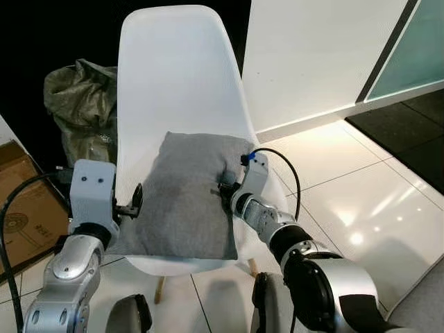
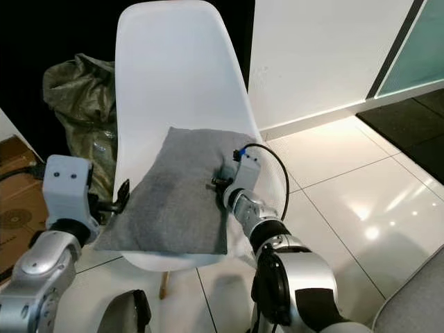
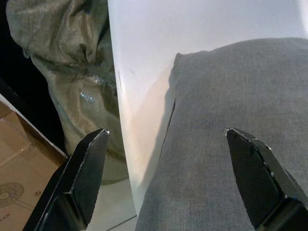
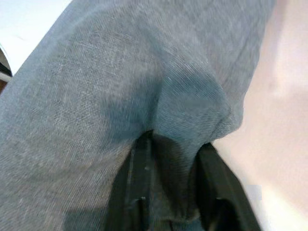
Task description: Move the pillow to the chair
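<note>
- Pillow (image 1: 187,194): grey fabric, lying flat on the seat of the white chair (image 1: 177,76). Its far edge rests against the base of the chair back; its near edge lies just short of the front rim of the seat.
- Right gripper (image 1: 225,189): positioned at the pillow's right edge, about halfway along it. The jaws are closed on a fold of the grey fabric; the right wrist view shows the cloth bunched and pinched between the two black fingers (image 4: 132,192).
- Left gripper (image 1: 133,202): positioned at the pillow's left edge, level with the seat rim. The jaws are spread wide and grip nothing. In the left wrist view, one finger (image 3: 79,178) lies outside the chair's edge and the other lies over the pillow.
- Chair position: standing on a glossy white tiled floor (image 1: 361,187), close to a white wall panel (image 1: 312,55).
- Sack (image 1: 80,104): crumpled, olive-green, standing behind the chair on the robot's left.
- Cardboard box (image 1: 24,201): brown, on the floor just beside the sack, at the left border.
</note>
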You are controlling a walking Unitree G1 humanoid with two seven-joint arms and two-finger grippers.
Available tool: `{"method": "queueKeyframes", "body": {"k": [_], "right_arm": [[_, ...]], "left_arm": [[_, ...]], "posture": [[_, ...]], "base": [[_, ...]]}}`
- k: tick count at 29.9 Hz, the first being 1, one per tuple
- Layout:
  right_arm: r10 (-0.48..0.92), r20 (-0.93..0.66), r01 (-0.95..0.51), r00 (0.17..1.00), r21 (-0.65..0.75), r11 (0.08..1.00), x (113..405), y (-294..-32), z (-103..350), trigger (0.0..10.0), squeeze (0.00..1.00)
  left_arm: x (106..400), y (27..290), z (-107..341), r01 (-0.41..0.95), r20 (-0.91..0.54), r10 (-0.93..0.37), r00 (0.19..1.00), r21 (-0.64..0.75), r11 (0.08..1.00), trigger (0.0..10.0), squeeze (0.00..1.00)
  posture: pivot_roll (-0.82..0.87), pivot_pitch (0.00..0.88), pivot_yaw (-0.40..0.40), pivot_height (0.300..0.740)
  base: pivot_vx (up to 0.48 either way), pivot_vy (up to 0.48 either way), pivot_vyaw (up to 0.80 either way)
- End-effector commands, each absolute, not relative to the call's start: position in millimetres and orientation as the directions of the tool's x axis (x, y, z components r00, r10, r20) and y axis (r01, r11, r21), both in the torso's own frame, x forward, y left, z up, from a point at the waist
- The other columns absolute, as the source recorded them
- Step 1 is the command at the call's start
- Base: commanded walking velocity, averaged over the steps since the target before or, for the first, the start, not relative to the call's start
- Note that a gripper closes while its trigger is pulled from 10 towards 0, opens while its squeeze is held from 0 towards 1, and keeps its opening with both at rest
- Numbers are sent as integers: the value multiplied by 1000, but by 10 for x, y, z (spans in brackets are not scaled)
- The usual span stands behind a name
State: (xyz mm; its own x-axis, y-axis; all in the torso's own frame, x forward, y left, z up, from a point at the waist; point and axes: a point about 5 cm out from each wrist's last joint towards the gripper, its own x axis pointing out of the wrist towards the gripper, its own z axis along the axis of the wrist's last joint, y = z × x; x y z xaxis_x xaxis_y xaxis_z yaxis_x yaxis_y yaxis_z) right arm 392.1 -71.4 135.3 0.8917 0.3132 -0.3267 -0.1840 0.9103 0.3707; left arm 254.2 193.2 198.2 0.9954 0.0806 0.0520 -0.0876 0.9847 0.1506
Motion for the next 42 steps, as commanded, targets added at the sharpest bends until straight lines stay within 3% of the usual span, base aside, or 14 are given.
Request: {"method": "queueKeyframes", "body": {"k": [1,11,16,18,22,23,33,34,42], "right_arm": [[329,-322,-236,888,296,925,3938,-764,1378,10000,1000],[430,-313,-345,847,291,892,3985,-1082,1487,10000,1000],[470,-295,-385,832,303,872,3995,-1207,1549,10000,1000],[473,-273,-392,838,303,869,3988,-1386,1567,10000,1000],[491,-202,-418,847,316,852,3975,-1503,1604,10000,1000],[487,-162,-416,858,335,845,3970,-1554,1624,10000,1000],[589,17,-548,808,391,740,3874,-1534,1712,10000,1000],[595,57,-561,802,414,717,3865,-1500,1744,10000,0],[693,117,-667,712,422,614,3768,-1136,1707,10000,0]], "left_arm": [[2517,1930,1902,-85,14,84,996,109,990,10000,0],[2597,1920,1741,-87,-33,86,996,-14,996,10000,0],[2623,1919,1718,-95,-32,94,995,-6,995,10000,0],[2642,1941,1636,-108,-48,108,993,-8,994,10000,0],[2650,1957,1559,-106,-58,105,993,-3,994,10000,0],[2655,1980,1526,-114,-63,113,992,-10,993,10000,0],[2722,2108,1447,-150,-60,153,986,38,988,10000,0],[2752,2144,1467,-156,-51,158,986,44,987,10000,0],[2856,2072,1551,-149,3,149,989,23,989,10000,0]], "posture": [[-9,240,-57,463],[-60,199,-63,463],[-80,168,-77,463],[-104,108,-81,463],[-116,102,-76,463],[-126,68,-76,463],[-123,20,-61,463],[-130,20,-56,463],[-125,16,-60,498]], "base": [[0,0,0],[0,0,0],[0,0,0],[0,0,0],[0,0,0],[0,0,0],[0,0,0],[0,0,0],[0,0,0]]}}
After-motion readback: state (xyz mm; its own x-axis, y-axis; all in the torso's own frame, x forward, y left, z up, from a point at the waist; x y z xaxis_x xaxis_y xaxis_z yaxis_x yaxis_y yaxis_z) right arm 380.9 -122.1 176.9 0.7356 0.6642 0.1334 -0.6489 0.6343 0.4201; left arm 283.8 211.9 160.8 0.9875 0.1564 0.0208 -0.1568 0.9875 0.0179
